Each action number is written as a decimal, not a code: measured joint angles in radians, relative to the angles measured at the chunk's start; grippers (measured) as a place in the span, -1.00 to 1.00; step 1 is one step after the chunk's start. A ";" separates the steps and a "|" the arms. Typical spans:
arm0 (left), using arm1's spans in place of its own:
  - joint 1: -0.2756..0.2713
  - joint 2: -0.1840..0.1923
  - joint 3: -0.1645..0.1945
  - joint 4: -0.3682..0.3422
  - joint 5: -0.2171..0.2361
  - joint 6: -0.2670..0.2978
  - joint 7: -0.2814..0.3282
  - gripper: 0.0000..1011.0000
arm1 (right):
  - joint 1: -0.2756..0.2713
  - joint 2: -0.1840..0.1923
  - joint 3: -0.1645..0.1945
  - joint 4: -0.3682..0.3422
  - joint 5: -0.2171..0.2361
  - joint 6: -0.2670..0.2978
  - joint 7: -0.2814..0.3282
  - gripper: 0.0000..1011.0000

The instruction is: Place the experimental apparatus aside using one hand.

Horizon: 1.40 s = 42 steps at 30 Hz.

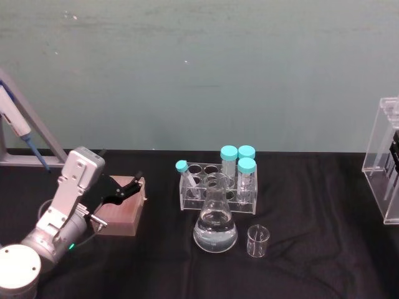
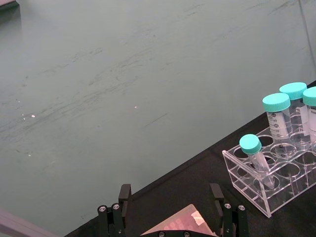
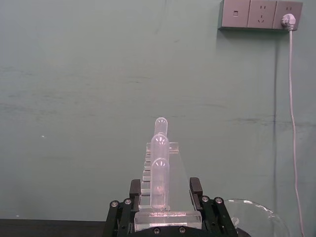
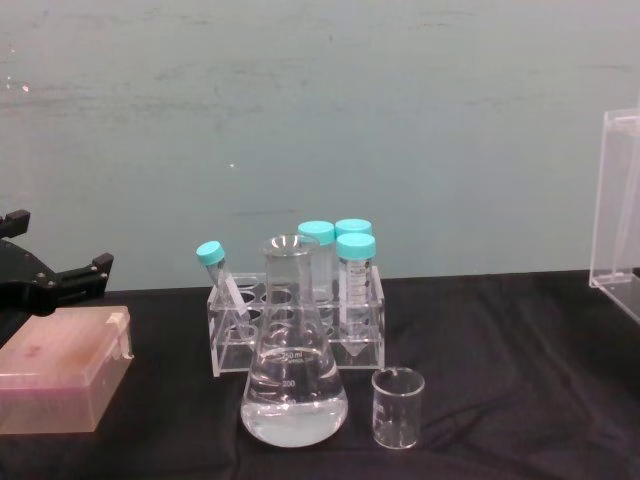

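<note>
The tall acrylic stand (image 1: 381,156) is standing well to the right of the tube rack (image 1: 190,200), its long tubes pointing straight up. The right gripper (image 3: 165,183) is bracketing its base with one finger at each side. The jaws are sitting narrow against the acrylic and, as far as I can judge, gripping it. I cannot tell whether the stand's foot is resting on the black table.

The conical flask (image 1: 215,233), part full of clear liquid, is sitting just in front of the rack. The small beaker (image 1: 258,242) is sitting just to the flask's right.

The left gripper (image 1: 132,185) is hanging over a pink box (image 4: 60,370), left of the rack, with its jaws spread wide and holding nothing.

The stand is lying directly between the right jaws with its long axis vertical, so any shift aside is calling for a level carry. The flask and beaker are lying nearer the left gripper.
</note>
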 joint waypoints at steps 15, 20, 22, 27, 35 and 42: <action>0.000 0.000 0.000 0.000 0.000 0.000 0.000 0.98 | 0.012 0.022 0.030 0.032 0.028 -0.005 0.021 0.19; 0.000 0.000 0.000 0.000 0.000 0.000 0.000 0.98 | 0.019 0.028 0.036 0.044 0.037 -0.006 0.028 0.19; 0.000 0.000 0.000 0.000 0.000 0.000 0.000 0.98 | 0.023 0.031 0.038 0.051 0.041 -0.007 0.032 0.19; 0.000 0.000 0.000 0.000 0.000 0.000 0.000 0.98 | 0.032 0.037 0.042 0.065 0.051 -0.008 0.042 0.19; 0.000 0.000 0.000 0.000 0.000 0.000 0.000 0.98 | 0.040 0.044 0.045 0.081 0.065 -0.008 0.054 0.19; 0.000 0.000 0.000 0.000 0.000 0.000 0.000 0.98 | 0.048 0.047 0.047 0.094 0.075 -0.007 0.059 0.19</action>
